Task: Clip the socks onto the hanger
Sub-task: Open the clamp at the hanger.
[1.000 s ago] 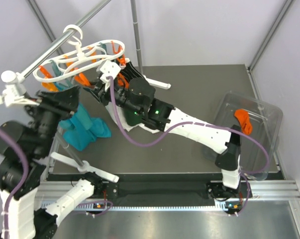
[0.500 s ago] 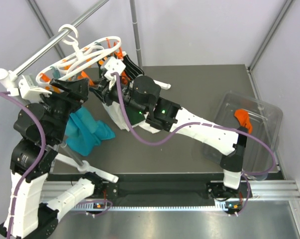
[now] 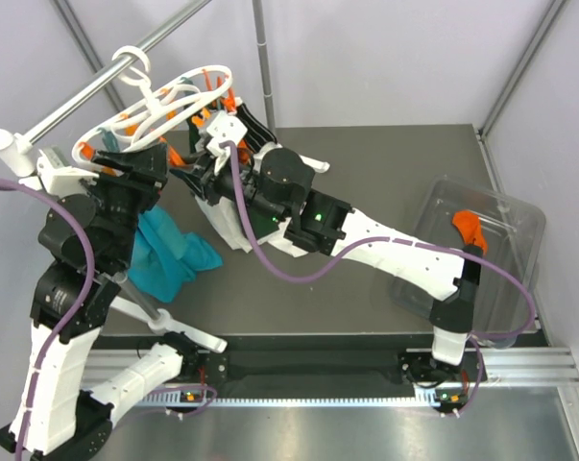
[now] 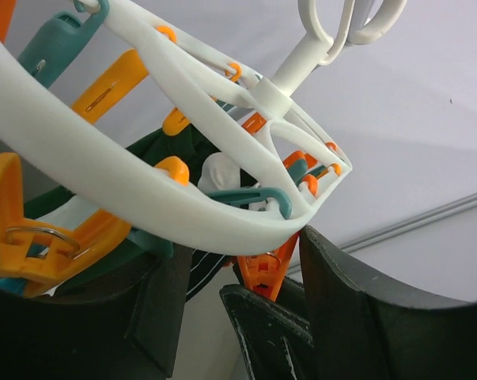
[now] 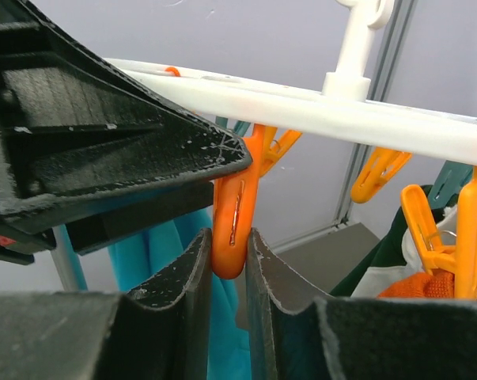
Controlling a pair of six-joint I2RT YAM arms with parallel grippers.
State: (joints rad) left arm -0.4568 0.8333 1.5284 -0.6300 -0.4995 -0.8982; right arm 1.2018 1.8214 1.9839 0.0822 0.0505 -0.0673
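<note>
The white hanger (image 3: 160, 96) hangs from the rail at the back left, and its ring (image 4: 143, 206) fills the left wrist view. My right gripper (image 5: 230, 241) is shut on the lower end of an orange clip (image 5: 232, 222) dangling from the ring. My left gripper (image 4: 242, 261) stands open just under the ring, its fingers either side of that clip (image 4: 266, 269) and of a right finger. A dark striped sock (image 4: 198, 271) shows beside the left finger; whether anything holds it is hidden. An orange sock (image 5: 428, 289) hangs from another clip. Another orange sock (image 3: 470, 233) lies in the bin.
A teal cloth (image 3: 169, 254) hangs below the hanger by the left arm. The clear bin (image 3: 519, 240) stands at the table's right edge. The grey rail (image 3: 87, 91) runs diagonally at the back left. Green and white cloth (image 5: 380, 269) hangs near the right gripper.
My left arm has swung right, bringing its gripper under the ring. The hanger has tilted and shifted slightly. The right gripper stays on its clip.
</note>
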